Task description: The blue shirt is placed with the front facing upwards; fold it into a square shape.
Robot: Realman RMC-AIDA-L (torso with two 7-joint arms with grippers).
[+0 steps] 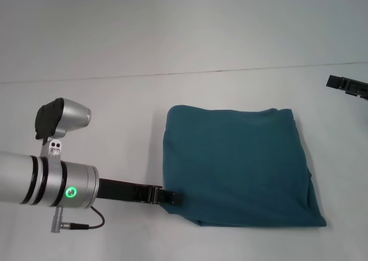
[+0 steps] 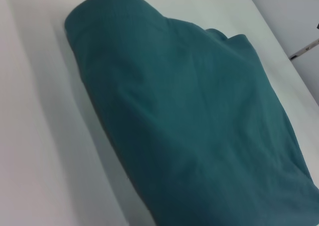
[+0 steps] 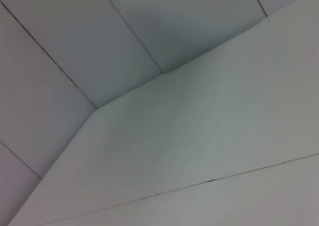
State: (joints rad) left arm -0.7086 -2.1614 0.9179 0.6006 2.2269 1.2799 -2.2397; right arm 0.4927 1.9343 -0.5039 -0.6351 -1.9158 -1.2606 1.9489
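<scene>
The blue shirt [image 1: 238, 166] lies on the white table [image 1: 103, 106] folded into a rough square, plain teal side up, with no lettering or label showing. Its near edge is slightly uneven, and a lower layer pokes out at the near right corner. My left gripper [image 1: 171, 197] reaches in low from the left and touches the shirt's near-left corner. The left wrist view is filled with the folded blue shirt [image 2: 189, 126] seen close along its rounded fold. My right gripper [image 1: 348, 87] sits far off at the right edge, away from the cloth.
The left arm's silver forearm [image 1: 46, 183] with a green light lies over the table's near left. A seam in the table [image 1: 172, 73] runs across behind the shirt. The right wrist view shows only white table [image 3: 199, 136] and wall panels.
</scene>
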